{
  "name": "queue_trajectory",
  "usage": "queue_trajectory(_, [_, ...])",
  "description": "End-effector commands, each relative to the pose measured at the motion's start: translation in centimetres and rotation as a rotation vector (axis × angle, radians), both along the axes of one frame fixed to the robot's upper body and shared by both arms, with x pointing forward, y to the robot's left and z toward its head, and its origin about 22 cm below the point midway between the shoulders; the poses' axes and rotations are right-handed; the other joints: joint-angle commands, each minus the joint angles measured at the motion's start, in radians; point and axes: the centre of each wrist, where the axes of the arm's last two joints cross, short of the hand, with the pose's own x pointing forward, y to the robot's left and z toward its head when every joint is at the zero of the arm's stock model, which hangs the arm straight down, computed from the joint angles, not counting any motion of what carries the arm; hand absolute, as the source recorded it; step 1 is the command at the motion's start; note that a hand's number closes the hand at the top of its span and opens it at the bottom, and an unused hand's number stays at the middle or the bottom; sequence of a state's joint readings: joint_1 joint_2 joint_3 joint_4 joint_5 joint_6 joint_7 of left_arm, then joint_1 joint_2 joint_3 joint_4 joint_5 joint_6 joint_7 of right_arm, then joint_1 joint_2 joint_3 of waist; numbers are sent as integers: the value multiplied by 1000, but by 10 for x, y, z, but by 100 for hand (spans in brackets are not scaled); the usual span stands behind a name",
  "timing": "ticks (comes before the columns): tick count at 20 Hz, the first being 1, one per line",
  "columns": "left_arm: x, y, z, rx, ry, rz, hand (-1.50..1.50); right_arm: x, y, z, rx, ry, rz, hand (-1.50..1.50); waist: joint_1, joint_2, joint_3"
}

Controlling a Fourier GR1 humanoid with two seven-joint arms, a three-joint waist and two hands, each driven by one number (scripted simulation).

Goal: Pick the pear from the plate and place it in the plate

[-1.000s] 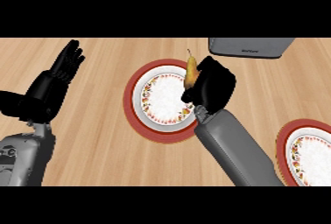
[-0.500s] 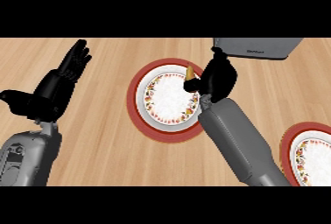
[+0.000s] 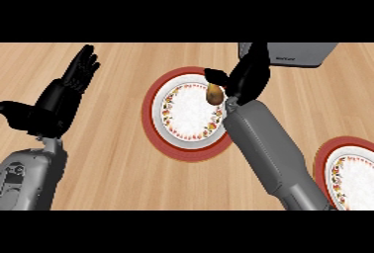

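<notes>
A brownish-yellow pear lies at the right side of a white, red-rimmed plate in the middle of the counter. My right hand is over that plate's right edge. Its fingers stretch up and away, and its thumb sticks out to the left just above the pear. The pear shows beside the base of the palm, and no fingers are curled round it. A second plate of the same kind sits at the lower right, partly cut off by the view's edge. My left hand rests open at the left, fingers up.
A grey box-like appliance stands at the back right, just behind my right hand. My right forearm lies across the counter between the two plates. Bare wooden counter runs between my left arm and the middle plate.
My right hand has moved farther away toward the grey appliance and its fingers have straightened. The pear, which stuck up above the hand, now shows lower, beside the palm. The left hand has barely shifted.
</notes>
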State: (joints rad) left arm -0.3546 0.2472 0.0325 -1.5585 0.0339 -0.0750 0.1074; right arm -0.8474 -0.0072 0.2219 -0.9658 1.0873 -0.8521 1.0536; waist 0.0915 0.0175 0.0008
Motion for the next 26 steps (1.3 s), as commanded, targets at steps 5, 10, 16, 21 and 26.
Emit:
queue_trajectory(5, [-7, 21, -5, 0, 32, 49, 0, -11, 9, 0, 294, -167, -107, -150, -50, -24, -2])
queue_trajectory(10, [-11, 23, 2, 11, 25, 85, 0, -43, -6, -37, 336, -228, -124, -150, -87, -32, -1])
queue_trajectory(16, [-15, 43, -9, 4, 39, 104, 0, -98, -9, -37, 289, -240, -78, -150, -118, -33, -3])
queue_trajectory(21, [-24, 45, -18, -12, 27, 114, 0, -172, -19, -61, 278, -210, -93, -150, -122, -29, -2])
queue_trajectory(26, [-16, 40, -9, 13, 18, 112, 0, -226, -29, -48, 254, -189, -133, -150, -116, -23, -2])
